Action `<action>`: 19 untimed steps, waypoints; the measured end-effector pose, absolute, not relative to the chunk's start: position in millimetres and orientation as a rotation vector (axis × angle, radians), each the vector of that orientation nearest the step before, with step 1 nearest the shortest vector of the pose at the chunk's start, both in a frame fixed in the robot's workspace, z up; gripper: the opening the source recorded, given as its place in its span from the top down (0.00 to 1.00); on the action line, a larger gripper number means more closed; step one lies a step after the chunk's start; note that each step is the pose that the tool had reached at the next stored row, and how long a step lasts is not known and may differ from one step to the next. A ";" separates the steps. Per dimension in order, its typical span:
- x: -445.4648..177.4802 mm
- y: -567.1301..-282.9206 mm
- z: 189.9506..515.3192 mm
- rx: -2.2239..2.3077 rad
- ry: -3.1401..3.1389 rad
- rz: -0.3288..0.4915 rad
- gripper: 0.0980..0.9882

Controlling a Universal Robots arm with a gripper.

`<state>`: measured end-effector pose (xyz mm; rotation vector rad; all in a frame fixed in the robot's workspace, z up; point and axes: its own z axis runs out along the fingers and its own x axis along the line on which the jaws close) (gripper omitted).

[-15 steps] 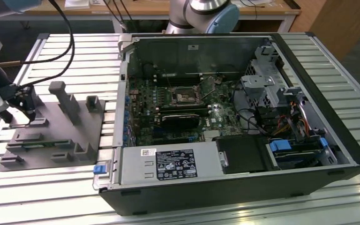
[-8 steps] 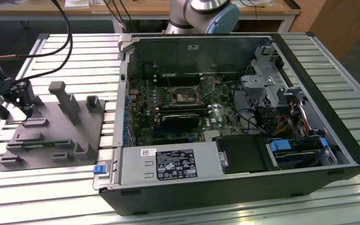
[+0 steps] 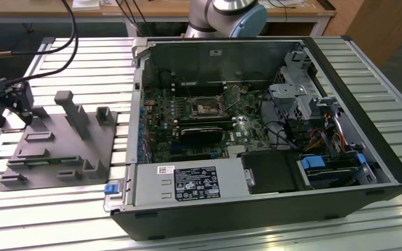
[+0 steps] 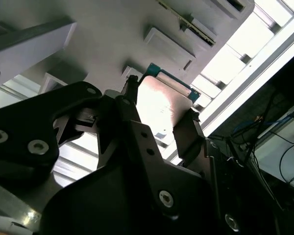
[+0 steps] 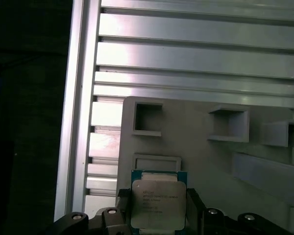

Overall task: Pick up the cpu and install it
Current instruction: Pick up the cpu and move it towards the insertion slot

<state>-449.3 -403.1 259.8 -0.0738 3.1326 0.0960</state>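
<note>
The cpu [image 5: 158,204], its pale metal top ringed by a thin green-blue rim, is seen in the first wrist view clamped between the two dark fingers of the hand [image 5: 158,198]. In the second wrist view the fingers [image 4: 186,134] are pressed against two opposite edges of the chip, so the hand is clenched on it. The chip's underside touches nothing.

Below the cpu lies a grey fixture plate [image 5: 201,161], on which shallow square recesses and raised blocks are moulded. The plate rests on a slatted aluminium worktop [image 5: 186,49].

In the exterior view the hand [image 3: 21,102] is placed at the far edge of the fixture plate, toward the exterior view's left. To the exterior view's right of the plate, well apart from the hand, an open computer case [image 3: 368,130] lies on its side on the worktop. A motherboard [image 3: 187,125] is exposed inside it, with a square black-framed socket [image 3: 206,108] near its middle, and a power supply [image 3: 187,184] along the near wall. Black cables [image 3: 68,47] run to the hand.
</note>
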 end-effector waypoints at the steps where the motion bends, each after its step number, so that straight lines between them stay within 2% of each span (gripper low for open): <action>1: -449.3 -403.1 261.0 -0.074 3.133 0.097 0.50; 19: -449.3 -403.1 288.5 -0.074 3.132 0.101 0.50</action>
